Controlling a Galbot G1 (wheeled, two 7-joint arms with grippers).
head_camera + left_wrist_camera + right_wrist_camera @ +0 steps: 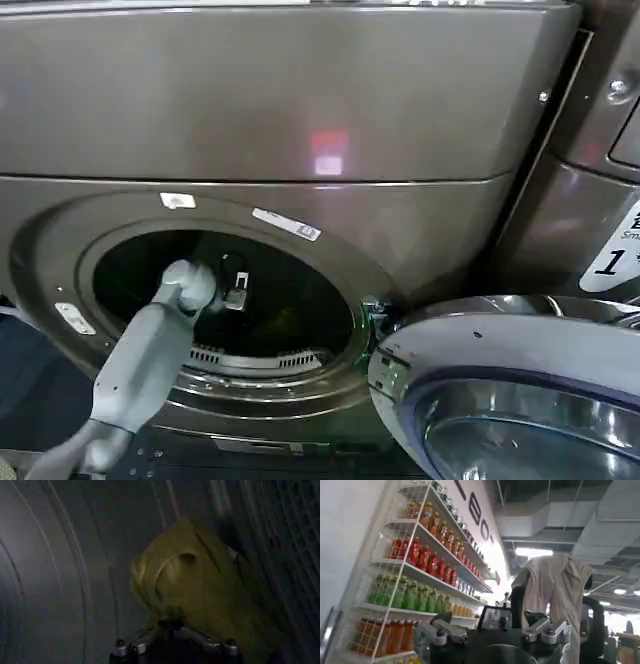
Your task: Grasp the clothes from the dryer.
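The dryer (300, 100) is a dark bronze-grey front loader whose round port (225, 295) stands open. My left arm reaches through the port, and my left gripper (235, 290) is inside the dark drum. From the left wrist, the clothes (185, 580), a small yellow-green piece of soft fabric, hang bunched against the steel drum wall (60, 570). My left gripper (170, 623) is shut on the fabric's near edge. A faint yellow-green patch of the clothes (285, 320) shows deep in the drum. My right gripper (495, 625) is open and holds nothing, pointing away into the room.
The dryer's round door (500, 380) hangs open at the lower right, close to the port. A similar machine (600, 200) with a white sticker stands to the right. The right wrist view looks at a shelf of bottled drinks (420, 580) and a pale shirt (555, 590) on a stand.
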